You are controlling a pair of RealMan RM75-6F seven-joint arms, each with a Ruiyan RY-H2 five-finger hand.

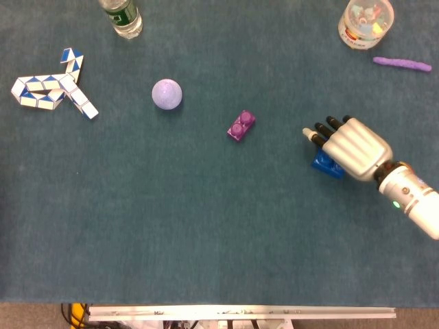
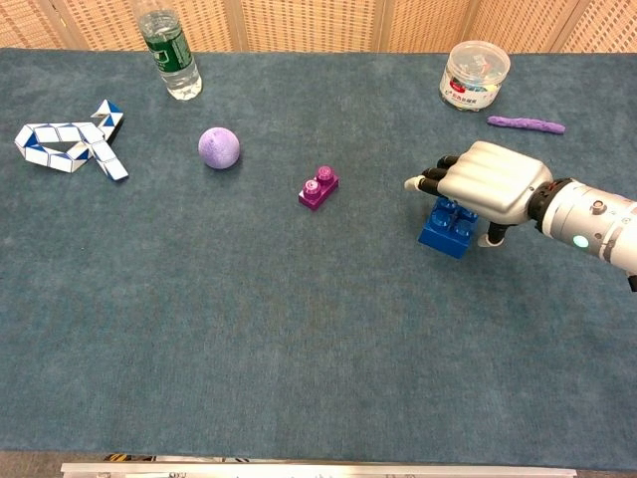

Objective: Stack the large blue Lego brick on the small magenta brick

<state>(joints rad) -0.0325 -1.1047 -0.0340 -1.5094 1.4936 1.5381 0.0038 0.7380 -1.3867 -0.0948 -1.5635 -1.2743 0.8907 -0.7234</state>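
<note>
Most of the blue brick (image 1: 322,164) under the right hand (image 1: 350,145); bottle (image 1: 121,15) top beyond the frame edge

From my seat, my right hand (image 2: 485,182) sits spread over the large blue brick (image 2: 445,229), and the stretch of mat (image 2: 299,329) between it and the small magenta brick (image 2: 318,188) lies open — nothing stands on that line. The purple ball (image 2: 219,147) rests beyond the magenta brick, well apart. The water bottle (image 2: 168,55), folding puzzle snake (image 2: 70,141), plastic jar (image 2: 475,75) and purple strip (image 2: 526,123) keep to the far edges — the near mat gives wide room.
</note>
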